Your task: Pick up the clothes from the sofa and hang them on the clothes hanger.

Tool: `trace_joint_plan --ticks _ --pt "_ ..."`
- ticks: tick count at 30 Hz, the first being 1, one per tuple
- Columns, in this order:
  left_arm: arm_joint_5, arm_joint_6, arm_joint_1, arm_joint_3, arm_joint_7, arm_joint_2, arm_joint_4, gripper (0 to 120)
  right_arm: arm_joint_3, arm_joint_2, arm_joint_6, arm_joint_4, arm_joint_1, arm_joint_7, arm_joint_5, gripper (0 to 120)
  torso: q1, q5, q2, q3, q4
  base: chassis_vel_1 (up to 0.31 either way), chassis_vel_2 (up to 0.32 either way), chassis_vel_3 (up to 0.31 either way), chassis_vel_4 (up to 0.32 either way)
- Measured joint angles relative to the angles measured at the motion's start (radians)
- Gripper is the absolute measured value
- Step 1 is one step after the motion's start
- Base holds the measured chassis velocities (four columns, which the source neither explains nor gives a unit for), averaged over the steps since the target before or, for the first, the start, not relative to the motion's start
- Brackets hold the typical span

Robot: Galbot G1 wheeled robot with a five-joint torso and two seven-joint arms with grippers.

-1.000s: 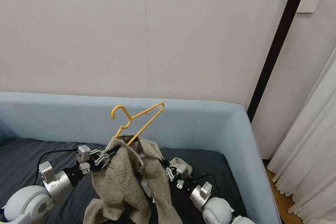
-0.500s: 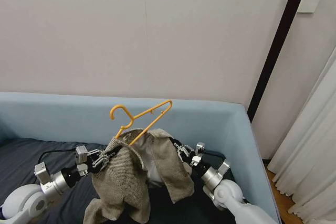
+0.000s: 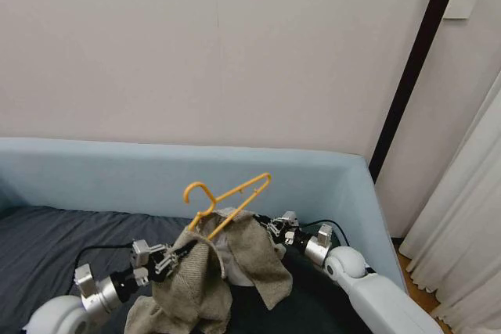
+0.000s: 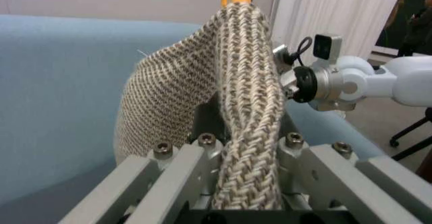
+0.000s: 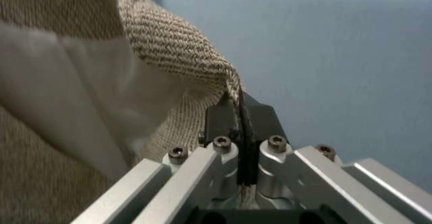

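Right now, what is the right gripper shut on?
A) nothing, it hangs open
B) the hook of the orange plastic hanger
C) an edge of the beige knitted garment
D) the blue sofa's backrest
C: in its wrist view the right gripper pinches a fold at the edge of the beige knitted garment, jaws together. The orange plastic hanger sticks up free above the cloth, which the left gripper grips too.

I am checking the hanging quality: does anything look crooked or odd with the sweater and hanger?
Yes. The orange hanger sits askew: one bare arm pokes up out of the knit sweater, which bunches unevenly between the left gripper and the right gripper, both clamped on it.
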Motion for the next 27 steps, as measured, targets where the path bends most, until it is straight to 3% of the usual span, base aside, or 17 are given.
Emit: trace_joint_plan --ticks 4,8,10,13,14,17,23,24,27 --pt "0.014 0.0 0.01 -0.007 -0.049 -0.012 0.002 8 -0.013 0.044 0.046 -0.109 0.043 0.016 -0.078 0 0.0 0.0 0.0 0.0 -0.0001 0.0 0.0 0.0 0.0" --pt "0.048 0.004 0.02 -0.026 -0.123 -0.014 0.02 8 -0.056 0.099 0.088 -0.14 0.055 0.283 -0.124 12 0.0 0.0001 0.0 0.0 0.0004 0.0 0.0 0.0 0.0" --pt "0.052 0.006 0.02 -0.028 -0.139 -0.016 0.026 8 -0.063 0.108 0.099 -0.14 0.054 0.341 -0.135 15 0.0 0.0001 0.0 0.0 0.0004 0.0 0.0 0.0 0.0" --pt "0.067 0.019 0.014 -0.03 -0.198 -0.021 0.051 8 -0.089 0.143 0.163 -0.127 0.032 0.603 -0.22 30 0.0 0.0001 0.0 0.0 0.0003 0.0 0.0 0.0 0.0" --pt "0.067 0.019 0.014 -0.03 -0.198 -0.021 0.051 8 -0.089 0.143 0.163 -0.127 0.032 0.603 -0.22 30 0.0 0.0001 0.0 0.0 0.0003 0.0 0.0 0.0 0.0" --pt "0.084 0.024 0.001 -0.028 -0.243 -0.029 0.083 8 -0.108 0.149 0.199 -0.068 -0.009 0.762 -0.262 43 0.0 0.0 0.0 0.0 0.0001 0.0 0.0 0.0 0.0" --pt "0.098 0.026 -0.026 -0.02 -0.269 -0.041 0.119 8 -0.091 0.121 0.241 0.002 -0.069 0.884 -0.403 65 0.0 0.0001 0.0 0.0 0.0 0.0 0.0 0.0 0.0" --pt "0.098 0.026 -0.026 -0.02 -0.269 -0.041 0.119 8 -0.091 0.121 0.241 0.002 -0.069 0.884 -0.403 65 0.0 0.0001 0.0 0.0 0.0 0.0 0.0 0.0 0.0" --pt "0.096 0.028 -0.046 -0.018 -0.274 -0.047 0.134 8 -0.082 0.079 0.283 0.092 -0.115 0.862 -0.451 80 0.0 0.0 0.0 0.0 -0.0003 0.0 0.0 0.0 0.0"
